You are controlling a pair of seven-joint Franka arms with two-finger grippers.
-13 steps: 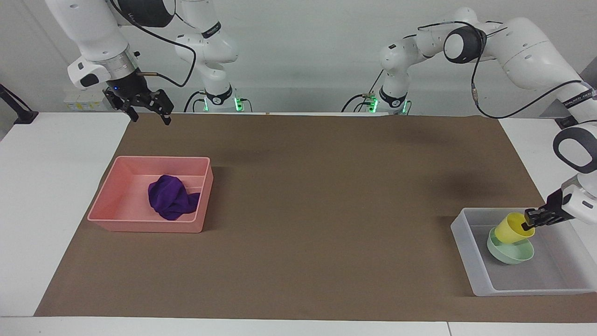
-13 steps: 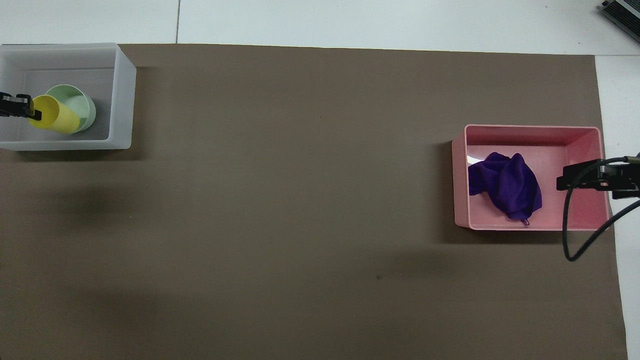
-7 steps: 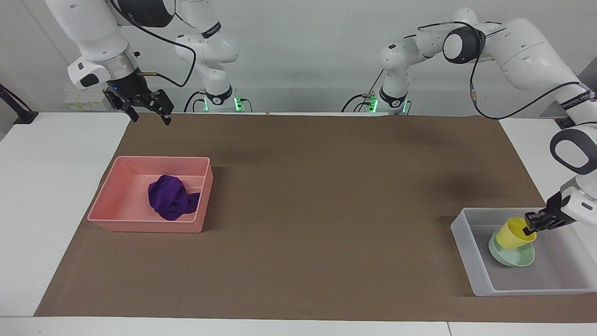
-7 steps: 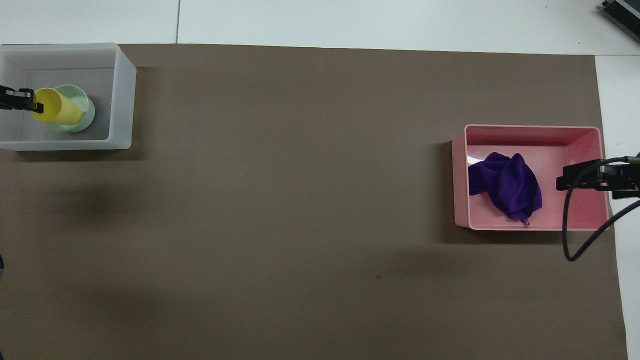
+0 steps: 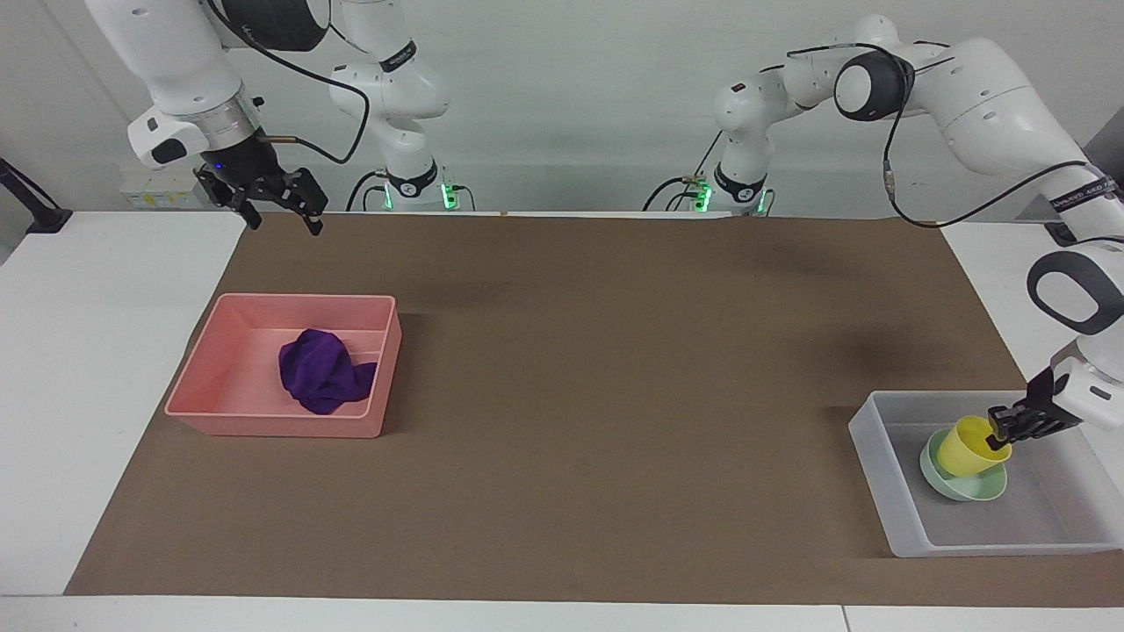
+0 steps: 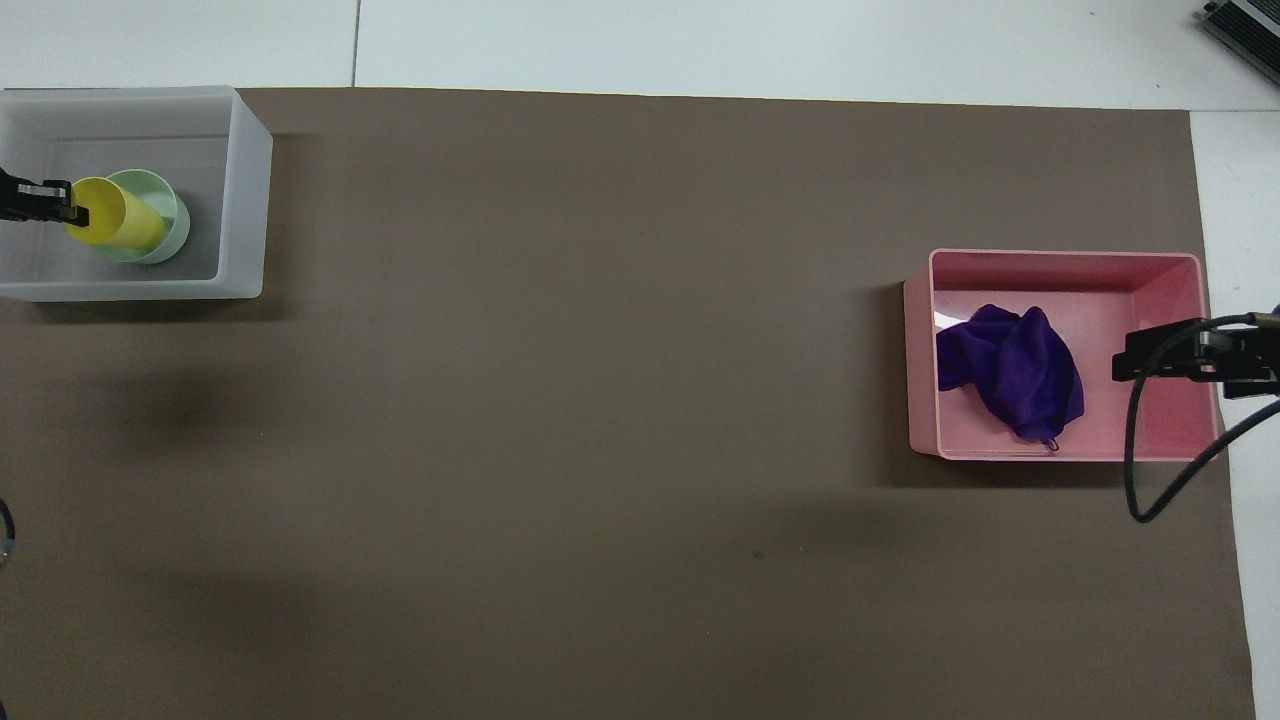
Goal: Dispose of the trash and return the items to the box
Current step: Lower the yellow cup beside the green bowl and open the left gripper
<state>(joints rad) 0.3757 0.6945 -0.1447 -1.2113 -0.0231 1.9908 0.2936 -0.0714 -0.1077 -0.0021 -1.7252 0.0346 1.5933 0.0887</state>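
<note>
Clamped on the cup rim at lower right, the left gripper holds it tilted in the bowl inside the box. Released like this, it may topple. At upper left the right gripper waits with jaws apart; the rag lies in the pink tray.

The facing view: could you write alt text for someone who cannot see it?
The left gripper pinches the rim of a tilted yellow cup, which sits in a green bowl inside a clear box. At the table's other end, a purple rag lies in a pink tray; the right gripper waits raised, jaws open, by the corner of the mat.
</note>
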